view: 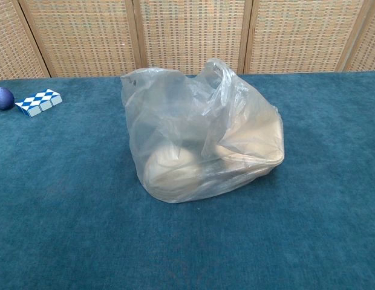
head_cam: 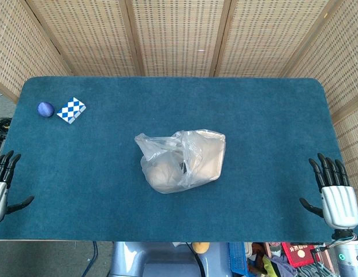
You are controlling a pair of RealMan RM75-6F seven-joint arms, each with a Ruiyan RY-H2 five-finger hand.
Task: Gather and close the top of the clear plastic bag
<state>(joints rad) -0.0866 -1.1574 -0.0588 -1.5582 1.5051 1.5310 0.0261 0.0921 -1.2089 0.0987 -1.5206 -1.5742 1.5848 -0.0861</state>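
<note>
The clear plastic bag (head_cam: 182,160) sits at the middle of the blue table (head_cam: 98,167), slumped and crumpled, with pale rounded contents showing through the film; what they are cannot be told. In the chest view the bag (view: 202,136) stands loose, its top rumpled upward in uneven folds and not drawn together. The left hand (head_cam: 2,184) hovers above the table at about eight o'clock from the bag, at the table's near left edge, only partly inside the head view; its dark fingers (head_cam: 7,163) point away from the robot and stand apart, the thumb stuck out to the side, with nothing between them. The right hand (head_cam: 334,193) hovers above the table at about four o'clock from the bag, near the table's near right corner, silver back upward, fingers (head_cam: 328,168) straight and spread, thumb angled inward, holding nothing. Both hands are well apart from the bag. At about ten o'clock from the bag, toward the far left corner, a small blue ball (head_cam: 45,109) lies just beside a blue-and-white checkered block (head_cam: 71,109). A woven screen (head_cam: 179,34) stands behind the table.
</note>
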